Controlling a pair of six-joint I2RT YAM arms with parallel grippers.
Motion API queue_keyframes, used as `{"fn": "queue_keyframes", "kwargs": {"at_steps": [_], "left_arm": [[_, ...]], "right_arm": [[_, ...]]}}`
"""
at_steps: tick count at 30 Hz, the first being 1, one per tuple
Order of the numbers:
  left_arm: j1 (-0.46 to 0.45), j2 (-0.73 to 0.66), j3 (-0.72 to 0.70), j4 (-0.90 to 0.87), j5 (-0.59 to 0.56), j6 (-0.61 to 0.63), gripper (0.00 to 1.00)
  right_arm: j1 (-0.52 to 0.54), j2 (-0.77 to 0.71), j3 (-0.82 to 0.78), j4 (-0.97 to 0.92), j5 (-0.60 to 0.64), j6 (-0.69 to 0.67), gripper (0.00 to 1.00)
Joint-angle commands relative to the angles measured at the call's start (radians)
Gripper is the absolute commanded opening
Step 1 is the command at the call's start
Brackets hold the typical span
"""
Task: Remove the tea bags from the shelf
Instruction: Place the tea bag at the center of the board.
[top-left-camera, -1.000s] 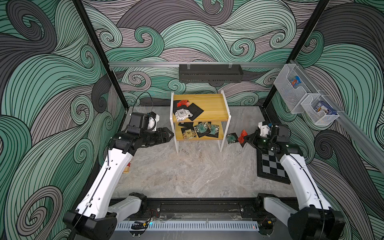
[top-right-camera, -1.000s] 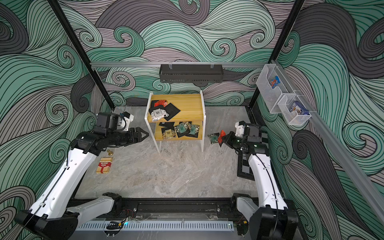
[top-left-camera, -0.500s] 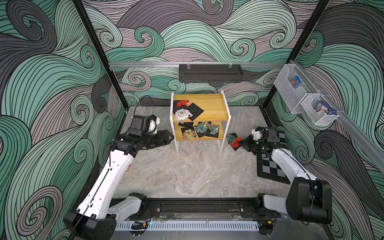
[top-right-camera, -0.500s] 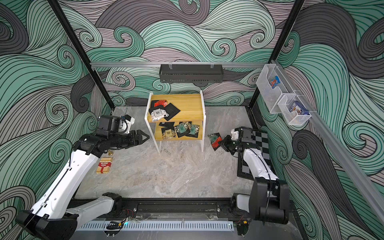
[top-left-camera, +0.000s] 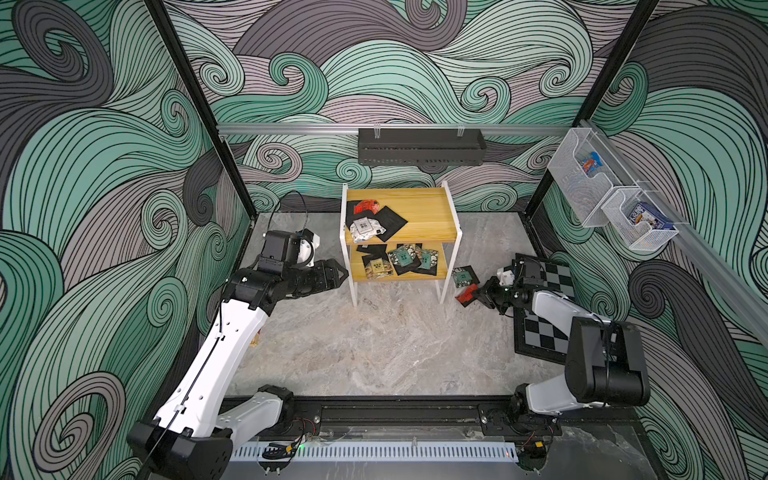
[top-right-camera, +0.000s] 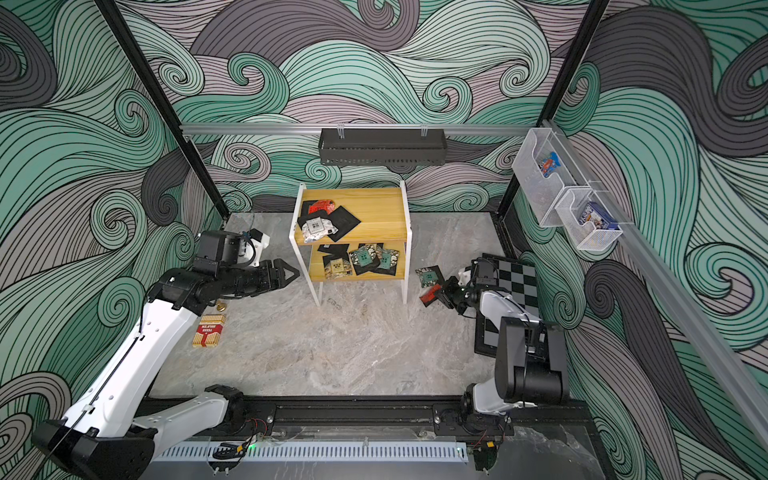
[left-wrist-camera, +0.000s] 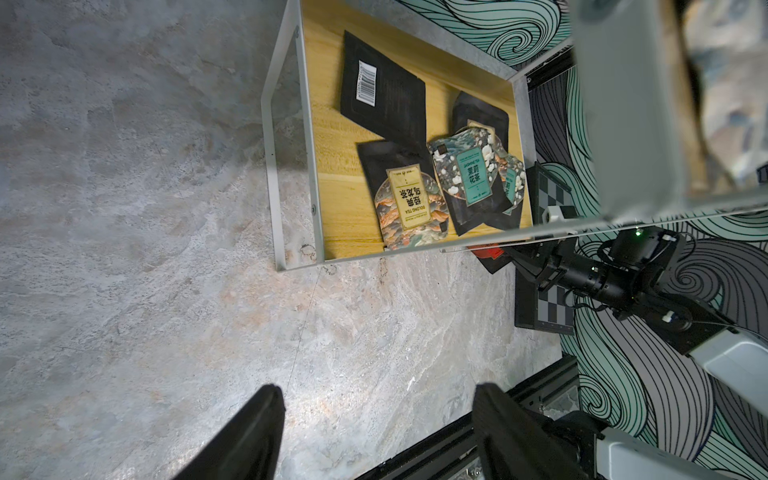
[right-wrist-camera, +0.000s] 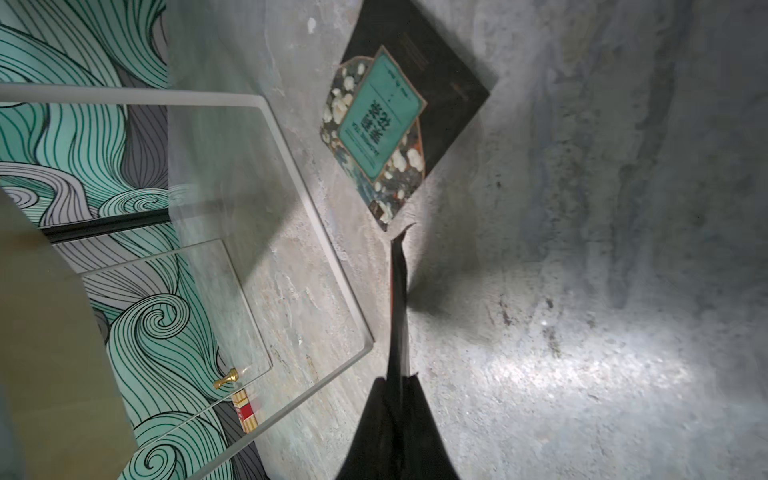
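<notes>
The shelf (top-left-camera: 428, 208) stands at the back middle. Tea bags lie on its top board, among them a red one (top-left-camera: 365, 205) and a silver-white one (top-left-camera: 365, 227). Several more lie on the lower board (left-wrist-camera: 332, 137), among them a gold-labelled one (left-wrist-camera: 409, 203) and a teal one (left-wrist-camera: 469, 174). My left gripper (top-left-camera: 343, 274) (left-wrist-camera: 378, 392) hangs open and empty just left of the shelf. My right gripper (top-left-camera: 478, 293) (right-wrist-camera: 399, 376) is shut on a red tea bag (top-left-camera: 466, 294), seen edge-on (right-wrist-camera: 398, 291), low by the shelf's right leg. Beside it a teal tea bag (top-left-camera: 461, 276) (right-wrist-camera: 382, 124) lies on the floor.
A chessboard (top-left-camera: 544, 316) lies under my right arm. A red-and-cream striped box (top-right-camera: 209, 330) and a gold chess piece (top-right-camera: 221, 308) sit by my left arm. A dark tray (top-left-camera: 419, 147) and clear bins (top-left-camera: 590, 183) hang on the walls.
My right gripper has carried the red tea bag down and toward the shelf's right leg, near the teal one on the floor. The left gripper has barely moved.
</notes>
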Motion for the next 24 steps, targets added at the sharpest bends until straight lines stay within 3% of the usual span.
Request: {"fn": "queue_keyframes", "kwargs": {"at_steps": [1, 6, 19, 24], "left_arm": [[-0.003, -0.017, -0.001, 0.013, -0.005, -0.007, 0.75], [-0.003, -0.018, -0.001, 0.012, -0.007, -0.009, 0.75], [-0.002, -0.014, 0.001, 0.02, -0.005, -0.011, 0.75], [-0.003, -0.014, 0.007, 0.02, -0.01, -0.004, 0.75]], "right_arm": [[-0.003, 0.029, -0.005, 0.003, 0.049, 0.009, 0.1], [-0.003, 0.064, -0.003, 0.003, 0.087, 0.005, 0.14], [-0.005, 0.01, -0.007, -0.061, 0.131, -0.023, 0.47], [-0.018, -0.057, 0.0, -0.123, 0.164, -0.037, 0.52]]}}
